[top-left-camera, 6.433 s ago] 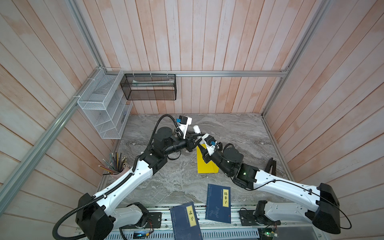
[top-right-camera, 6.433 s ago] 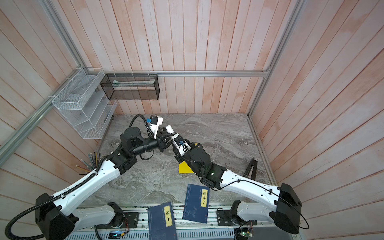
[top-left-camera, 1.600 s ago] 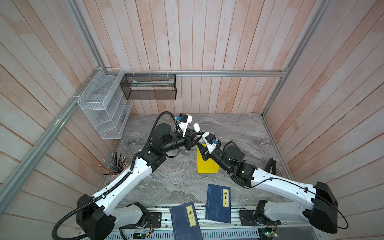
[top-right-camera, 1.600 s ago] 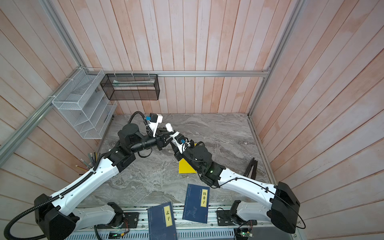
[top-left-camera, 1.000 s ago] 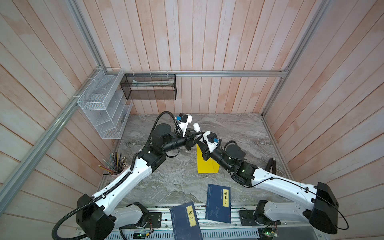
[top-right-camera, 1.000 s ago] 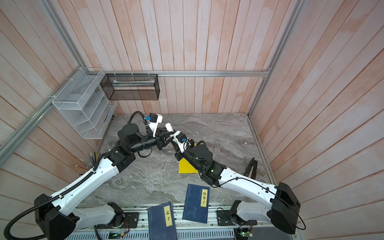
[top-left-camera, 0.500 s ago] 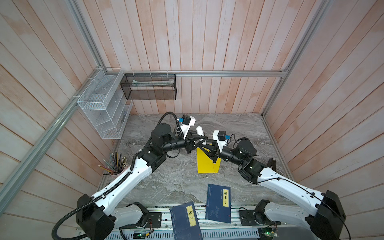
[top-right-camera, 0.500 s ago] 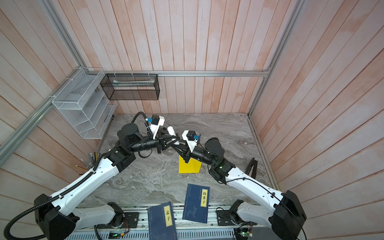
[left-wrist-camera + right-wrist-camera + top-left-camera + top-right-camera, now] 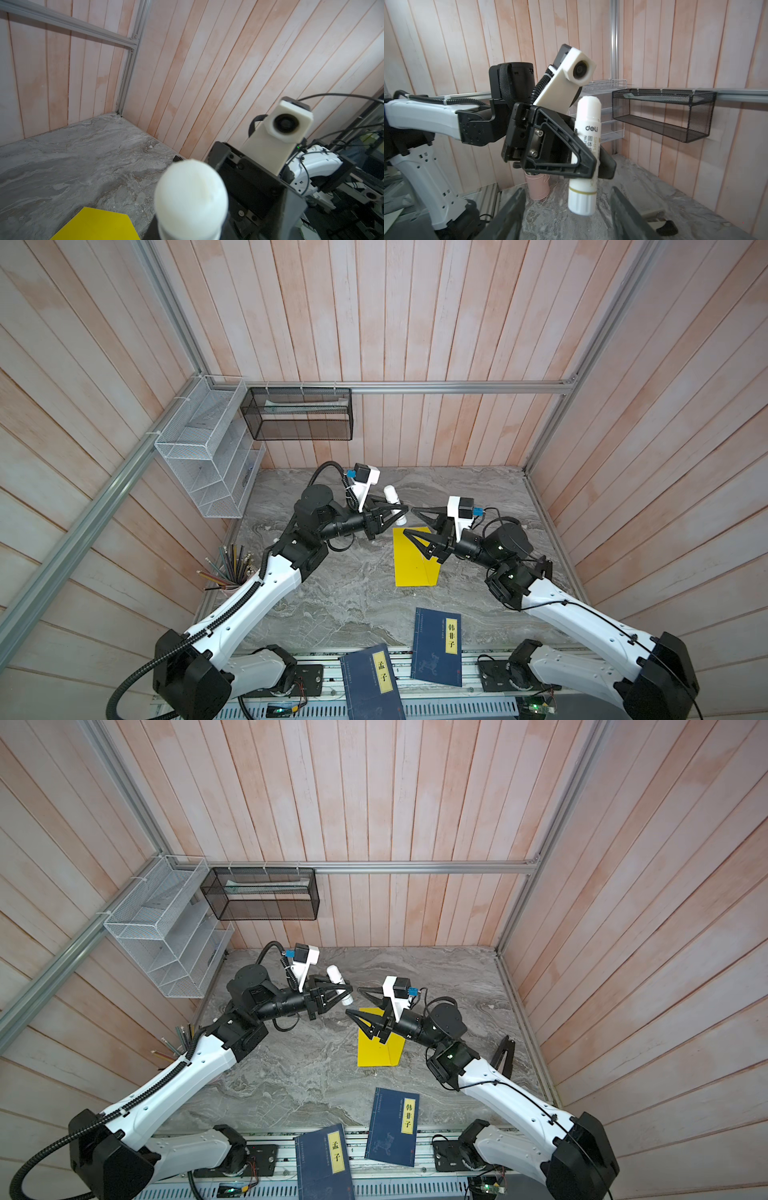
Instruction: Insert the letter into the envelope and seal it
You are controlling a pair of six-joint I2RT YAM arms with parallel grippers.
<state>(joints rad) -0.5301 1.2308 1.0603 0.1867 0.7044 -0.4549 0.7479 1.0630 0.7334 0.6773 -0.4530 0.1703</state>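
The yellow envelope (image 9: 411,570) (image 9: 376,1052) lies flat on the marble table; its tapered end (image 9: 95,225) shows in the left wrist view. The letter is out of view. My left gripper (image 9: 397,515) (image 9: 343,996) hangs above the envelope's far end, shut on a white glue stick (image 9: 392,499) (image 9: 338,977) (image 9: 191,199) (image 9: 586,158). Its jaws pinch the stick's middle. My right gripper (image 9: 408,521) (image 9: 352,1001) faces it from the right, open and empty. Its fingers (image 9: 510,209) stand apart on either side of the stick's ribbed base, not touching it.
Two dark blue books (image 9: 436,645) (image 9: 372,680) lie at the front edge. A pink cup of pencils (image 9: 232,572) (image 9: 537,187) stands at the left. A white wire shelf (image 9: 203,456) and a black mesh basket (image 9: 299,414) hang on the walls.
My right gripper has opened wider and drawn back from the glue stick to the right. The left gripper still holds the stick in nearly the same place.
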